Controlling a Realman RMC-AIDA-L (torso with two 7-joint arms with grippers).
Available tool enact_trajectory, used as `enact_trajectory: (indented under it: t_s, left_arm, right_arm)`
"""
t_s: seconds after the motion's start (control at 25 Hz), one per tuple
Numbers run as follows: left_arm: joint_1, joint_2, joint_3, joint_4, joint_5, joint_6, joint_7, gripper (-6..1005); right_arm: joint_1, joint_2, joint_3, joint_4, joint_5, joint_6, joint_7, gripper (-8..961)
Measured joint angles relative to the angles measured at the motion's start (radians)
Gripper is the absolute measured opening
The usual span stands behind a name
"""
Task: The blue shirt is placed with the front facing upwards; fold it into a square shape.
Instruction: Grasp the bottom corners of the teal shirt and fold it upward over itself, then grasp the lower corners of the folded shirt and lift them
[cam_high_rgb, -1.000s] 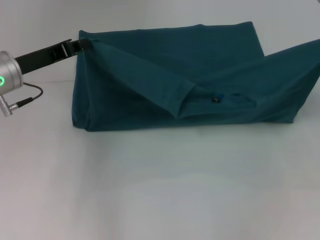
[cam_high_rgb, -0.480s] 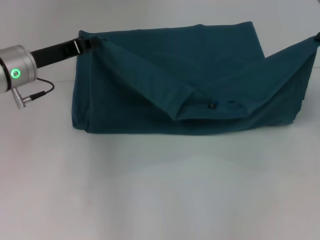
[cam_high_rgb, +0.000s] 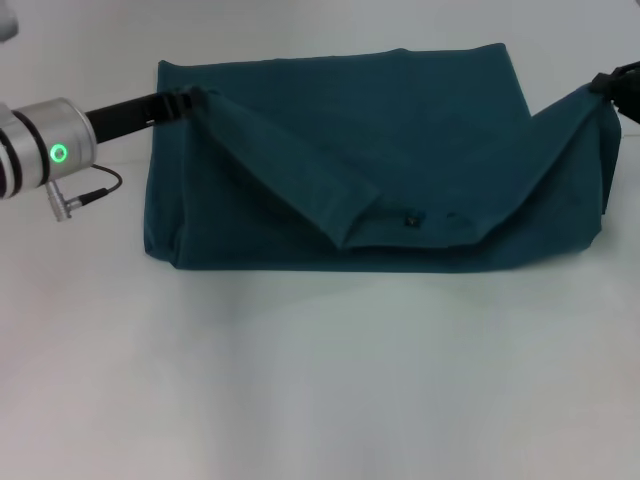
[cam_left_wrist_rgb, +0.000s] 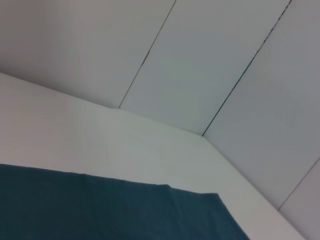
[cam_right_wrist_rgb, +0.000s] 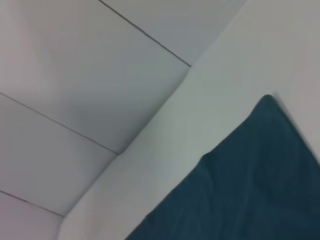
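Soft, limp shirt, best held at corners; left gripper and right gripper each seemingly pinch one.

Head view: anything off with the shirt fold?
Yes. The blue shirt is a wide, uneven band, not a square. A loose diagonal flap lies across it, held at its far end by the left gripper. The right gripper lifts the opposite corner, leaving that side peaked.

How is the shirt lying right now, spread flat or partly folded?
Partly folded. The shirt is doubled into a wide band, with both grippers, left and right, lifting its ends inward.
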Motion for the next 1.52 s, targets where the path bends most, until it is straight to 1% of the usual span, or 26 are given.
enact_trajectory:
  t_s: [0.2,0.32,0.44,0.52,0.64,0.72,0.84,0.88,1.04,1.08,1.16,1.24,1.32,1.44,1.52]
  left_arm:
    - [-0.004,-0.02,0.038,0.0,0.002,-0.051,0.006,88]
    - [-0.002,-0.032,0.04,-0.01,0.003,-0.077,0.011,90]
    - [-0.001,-0.034,0.04,-0.013,0.003,-0.091,0.02,92]
    - [0.0,-0.031,0.043,-0.013,0.005,-0.099,0.021,94]
    - [0.006,-0.02,0.065,-0.013,0.008,-0.102,0.018,207]
    - [0.017,-0.01,0.093,-0.015,0.008,-0.09,0.01,283]
    - [0.039,-0.005,0.126,-0.03,0.008,-0.068,-0.003,406]
    - [0.047,-0.006,0.132,-0.037,0.008,-0.062,-0.006,448]
    - [0.079,-0.012,0.16,-0.065,0.009,-0.035,-0.008,609]
    - [0.086,-0.012,0.173,-0.074,0.011,-0.023,-0.008,609]
    - [0.107,-0.01,0.21,-0.099,0.014,0.003,-0.008,608]
    - [0.129,-0.009,0.245,-0.128,0.027,0.012,-0.01,607]
    - [0.145,-0.014,0.269,-0.156,0.059,0.007,-0.018,606]
    - [0.149,-0.026,0.287,-0.164,0.163,-0.023,-0.074,604]
    - [0.139,-0.034,0.289,-0.16,0.251,-0.033,-0.137,603]
  right_arm:
    - [0.029,0.002,-0.025,0.045,-0.004,0.05,-0.043,196]
    - [0.038,0.001,-0.07,0.045,-0.005,0.055,-0.043,202]
    - [0.044,-0.01,-0.113,0.042,-0.006,0.055,-0.037,288]
    - [0.044,-0.021,-0.132,0.04,-0.006,0.055,-0.037,346]
    - [0.033,-0.035,-0.137,0.018,-0.007,0.025,-0.042,432]
    - [0.014,-0.038,-0.139,-0.019,-0.007,-0.017,-0.045,531]
    - [-0.031,-0.031,-0.145,-0.093,-0.007,-0.083,-0.051,679]
    - [-0.049,-0.028,-0.147,-0.118,-0.007,-0.106,-0.053,698]
    - [-0.103,-0.028,-0.148,-0.164,-0.007,-0.204,-0.091,776]
    - [-0.119,-0.029,-0.148,-0.181,-0.007,-0.24,-0.114,796]
    - [-0.156,-0.025,-0.149,-0.222,-0.007,-0.313,-0.161,796]
    - [-0.2,-0.017,-0.15,-0.262,-0.008,-0.36,-0.183,797]
    - [-0.243,-0.006,-0.146,-0.285,-0.008,-0.377,-0.185,797]
    - [-0.288,0.007,-0.131,-0.297,-0.004,-0.374,-0.189,796]
    - [-0.302,0.012,-0.117,-0.297,-0.003,-0.37,-0.197,796]
